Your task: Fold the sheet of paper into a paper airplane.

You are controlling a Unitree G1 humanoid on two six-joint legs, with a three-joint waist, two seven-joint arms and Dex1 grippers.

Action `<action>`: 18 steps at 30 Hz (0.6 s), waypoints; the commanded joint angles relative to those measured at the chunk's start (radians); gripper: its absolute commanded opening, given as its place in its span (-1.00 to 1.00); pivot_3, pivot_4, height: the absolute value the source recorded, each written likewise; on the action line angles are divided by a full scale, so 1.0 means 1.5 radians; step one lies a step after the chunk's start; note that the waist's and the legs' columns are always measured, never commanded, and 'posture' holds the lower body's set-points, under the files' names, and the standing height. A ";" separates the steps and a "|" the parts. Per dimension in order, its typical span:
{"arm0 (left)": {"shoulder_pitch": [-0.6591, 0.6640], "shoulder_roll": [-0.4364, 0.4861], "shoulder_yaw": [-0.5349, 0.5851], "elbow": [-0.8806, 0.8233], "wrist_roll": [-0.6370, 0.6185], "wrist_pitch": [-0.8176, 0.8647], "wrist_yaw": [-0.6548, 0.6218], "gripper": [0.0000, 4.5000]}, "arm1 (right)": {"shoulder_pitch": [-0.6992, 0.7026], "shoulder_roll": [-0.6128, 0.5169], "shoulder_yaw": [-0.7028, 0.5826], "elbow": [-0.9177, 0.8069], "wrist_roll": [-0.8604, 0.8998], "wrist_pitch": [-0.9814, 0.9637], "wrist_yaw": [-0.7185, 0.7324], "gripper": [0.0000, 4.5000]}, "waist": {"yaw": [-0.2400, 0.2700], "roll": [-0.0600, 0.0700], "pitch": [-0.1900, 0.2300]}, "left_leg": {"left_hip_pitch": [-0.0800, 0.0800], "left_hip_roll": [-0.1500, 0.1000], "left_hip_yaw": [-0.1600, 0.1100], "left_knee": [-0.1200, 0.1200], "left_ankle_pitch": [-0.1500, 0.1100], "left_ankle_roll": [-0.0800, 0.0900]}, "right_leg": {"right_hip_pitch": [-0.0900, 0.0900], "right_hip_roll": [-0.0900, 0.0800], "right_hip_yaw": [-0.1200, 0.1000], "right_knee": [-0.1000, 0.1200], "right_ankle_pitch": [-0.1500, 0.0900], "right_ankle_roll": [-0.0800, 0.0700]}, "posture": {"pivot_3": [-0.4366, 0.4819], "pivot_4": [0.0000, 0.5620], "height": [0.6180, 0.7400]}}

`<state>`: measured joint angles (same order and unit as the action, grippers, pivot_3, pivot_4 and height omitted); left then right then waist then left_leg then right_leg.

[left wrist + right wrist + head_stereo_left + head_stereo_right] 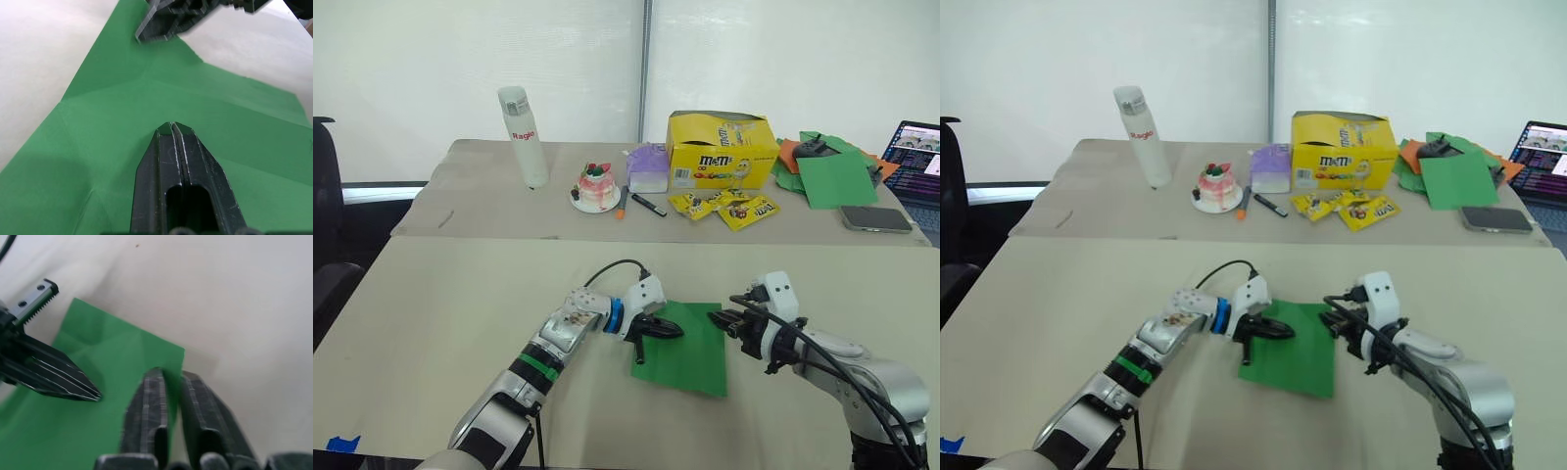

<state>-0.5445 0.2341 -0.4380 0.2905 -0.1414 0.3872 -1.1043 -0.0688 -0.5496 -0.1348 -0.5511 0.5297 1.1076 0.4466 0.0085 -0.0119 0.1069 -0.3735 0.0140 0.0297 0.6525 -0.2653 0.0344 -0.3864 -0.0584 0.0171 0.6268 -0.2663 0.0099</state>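
the left gripper (668, 330) has its two black fingers pressed together, nothing between them, tips resting on the sheet (690, 350) near its left edge; in the left wrist view the closed fingers (177, 161) lie flat over the green paper, whose creases run outward from them. the right gripper (726, 319) sits at the sheet's far right corner, its fingers (151, 404) parted by a narrow gap, and the paper's edge runs into that gap in the right wrist view; whether they actually pinch it cannot be told. the two grippers face each other across the sheet, close but apart. the sheet lies flat on the near table (440, 323), still one creased layer, not an airplane. well beyond the grippers, on the far table, stand a white bottle (523, 137), a small cake (596, 186), a pen (648, 205), a yellow box (721, 149) with candy packets (724, 207) before it, a pile of green and orange sheets (830, 172), a phone (875, 218) and a laptop (917, 159).
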 commanded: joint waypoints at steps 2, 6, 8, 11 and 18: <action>-0.008 0.022 0.039 -0.075 -0.043 0.066 -0.012 -1.00 | -0.015 -0.068 0.068 -0.004 -0.057 -0.126 0.065 -0.99 | -0.003 0.000 0.000 | 0.000 0.000 0.000 0.000 0.000 0.000 | 0.000 0.001 0.000 0.000 0.000 0.000 | -0.05 -0.47 0.97; -0.022 0.047 0.070 -0.122 -0.067 0.091 -0.018 -1.00 | -0.049 -0.110 0.116 0.039 -0.100 -0.199 0.110 -0.99 | -0.005 0.000 0.000 | 0.000 0.000 0.000 -0.001 0.000 0.000 | -0.001 0.001 0.000 0.000 0.000 0.000 | -0.05 -0.47 0.97; -0.027 0.056 0.075 -0.130 -0.069 0.097 -0.016 -1.00 | -0.069 -0.122 0.136 0.062 -0.120 -0.233 0.131 -0.99 | -0.004 0.000 0.000 | 0.000 0.000 0.000 0.000 0.000 0.000 | -0.001 0.001 0.000 0.000 0.000 0.000 | -0.05 -0.47 0.97; -0.032 0.060 0.081 -0.134 -0.074 0.105 -0.006 -1.00 | -0.096 -0.134 0.166 0.094 -0.151 -0.285 0.160 -0.99 | -0.003 0.000 0.000 | 0.000 0.000 0.000 0.000 0.000 0.000 | -0.001 0.001 0.000 0.000 0.000 0.000 | -0.05 -0.47 0.97; -0.013 0.063 0.060 -0.120 -0.052 0.097 0.014 -1.00 | -0.144 -0.146 0.234 0.152 -0.244 -0.438 0.221 -0.99 | 0.000 0.000 0.001 | 0.000 0.000 0.000 0.000 0.000 0.000 | -0.001 0.001 0.000 0.000 0.000 0.000 | -0.05 -0.47 0.97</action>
<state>-0.5707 0.3278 -0.3390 0.1232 -0.2283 0.5432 -1.0911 -0.2737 -0.7570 0.2087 -0.3204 0.1944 0.5160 0.7587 0.0091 -0.0124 0.1079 -0.3739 0.0141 0.0297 0.6517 -0.2653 0.0343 -0.3876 -0.0577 0.0177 0.6263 -0.2664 0.0100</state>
